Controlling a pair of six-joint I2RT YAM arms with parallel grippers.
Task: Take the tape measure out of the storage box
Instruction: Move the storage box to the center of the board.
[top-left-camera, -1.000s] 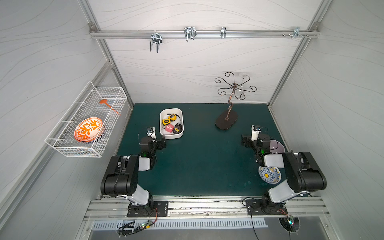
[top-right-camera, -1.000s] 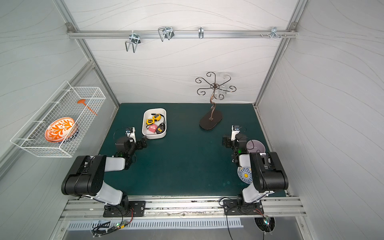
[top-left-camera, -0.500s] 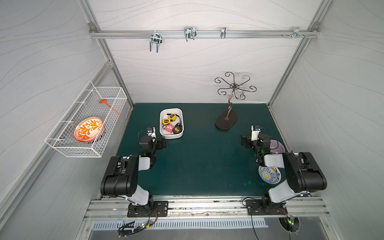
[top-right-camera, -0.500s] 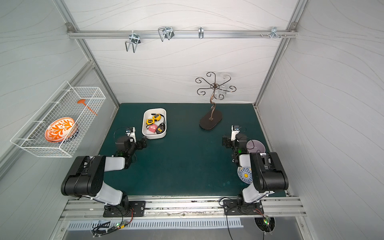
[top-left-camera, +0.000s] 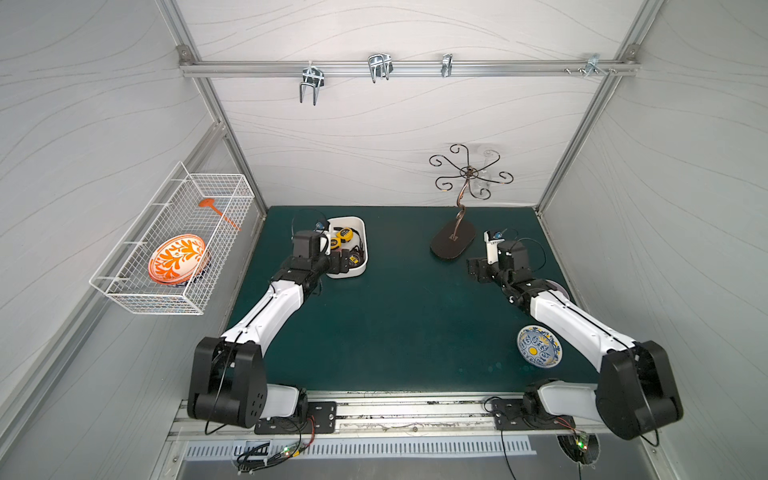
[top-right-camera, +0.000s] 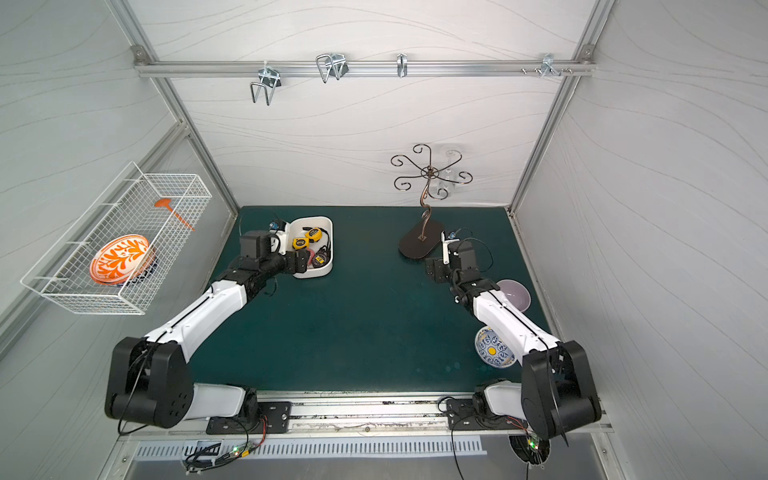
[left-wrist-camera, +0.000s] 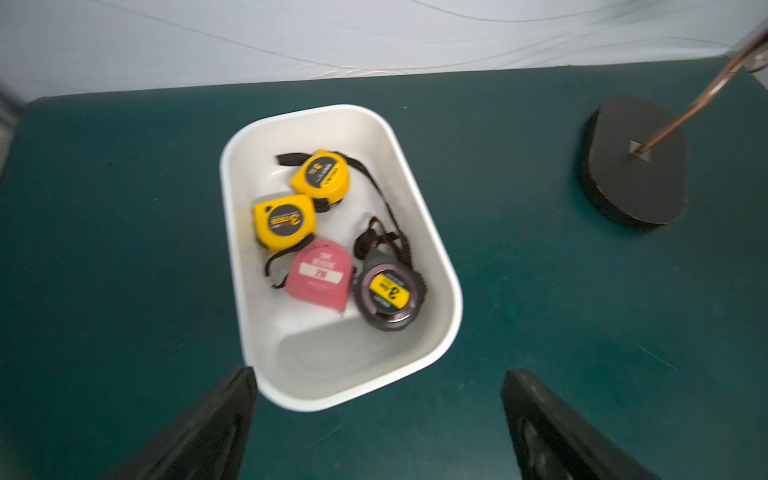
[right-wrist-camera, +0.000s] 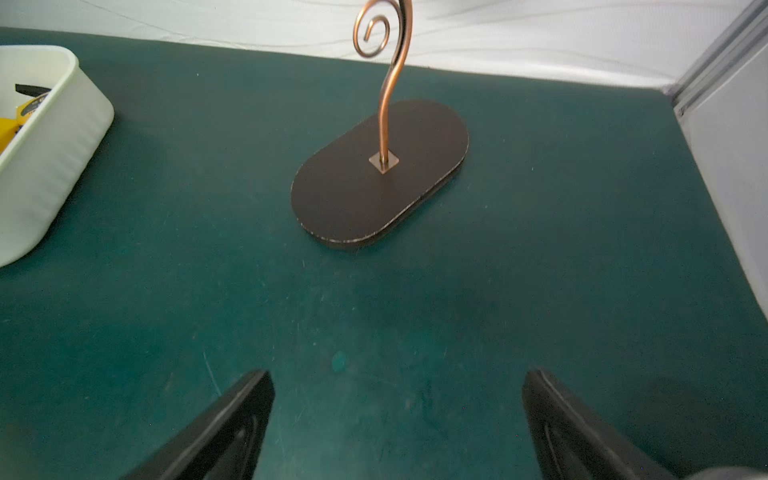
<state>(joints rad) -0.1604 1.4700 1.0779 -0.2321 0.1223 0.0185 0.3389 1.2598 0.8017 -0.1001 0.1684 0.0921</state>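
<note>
The storage box (top-left-camera: 358, 272) (top-right-camera: 321, 272) is a white tub at the back left of the green mat. In the left wrist view its floor (left-wrist-camera: 328, 349) holds several tape measures: two yellow ones (left-wrist-camera: 322, 174) (left-wrist-camera: 284, 222), a pink one (left-wrist-camera: 320, 270) and a dark round one (left-wrist-camera: 390, 293). My left gripper (top-left-camera: 338, 264) (top-right-camera: 299, 264) (left-wrist-camera: 378, 371) hovers open at the box's near end, holding nothing. My right gripper (top-left-camera: 478, 270) (top-right-camera: 434, 270) (right-wrist-camera: 395, 372) stands open and empty over bare mat on the right.
A dark oval base with a copper hook stand (top-left-camera: 453, 245) (right-wrist-camera: 378, 178) stands ahead of the right gripper. A blue patterned bowl (top-left-camera: 539, 345) and a lilac bowl (top-right-camera: 515, 295) lie by the right arm. A wire basket (top-left-camera: 174, 241) hangs on the left wall.
My left arm has reached forward and to the right, bringing its open gripper from the mat up to the box's near end. The right arm has also reached forward, toward the hook stand.
</note>
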